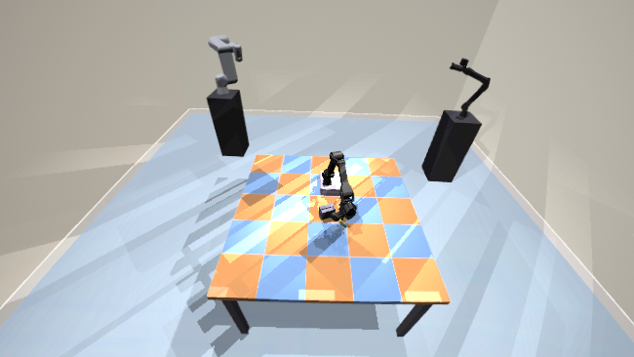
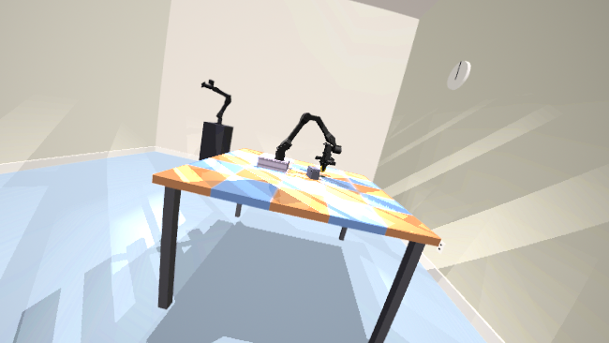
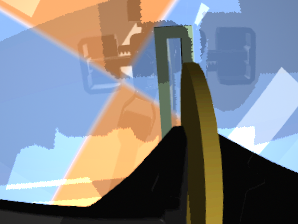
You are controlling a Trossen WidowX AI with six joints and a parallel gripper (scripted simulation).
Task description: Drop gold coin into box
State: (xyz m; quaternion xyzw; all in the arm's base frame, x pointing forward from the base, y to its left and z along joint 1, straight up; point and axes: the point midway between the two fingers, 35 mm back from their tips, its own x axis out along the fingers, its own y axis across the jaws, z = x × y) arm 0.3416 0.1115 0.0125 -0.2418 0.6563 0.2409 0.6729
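Note:
My gripper (image 3: pixel 201 139) (image 1: pixel 344 219) (image 2: pixel 324 164) is shut on the thin gold coin (image 3: pixel 197 92) (image 2: pixel 323 167), which stands edge-on between the black fingers in the wrist view. The dark-green holder (image 3: pixel 164 90) shows as a narrow frame on the table below and behind the coin; the coin looks clear of it. The grey box (image 1: pixel 326 212) (image 2: pixel 313 172) stands on the table just left of the gripper. Its slot does not show in any view.
The arm's pale base plate (image 1: pixel 330 187) (image 2: pixel 274 163) sits toward the table's back. Two black pedestals (image 1: pixel 227 122) (image 1: pixel 451 144) with camera arms stand on the floor behind the checkered table (image 1: pixel 327 278).

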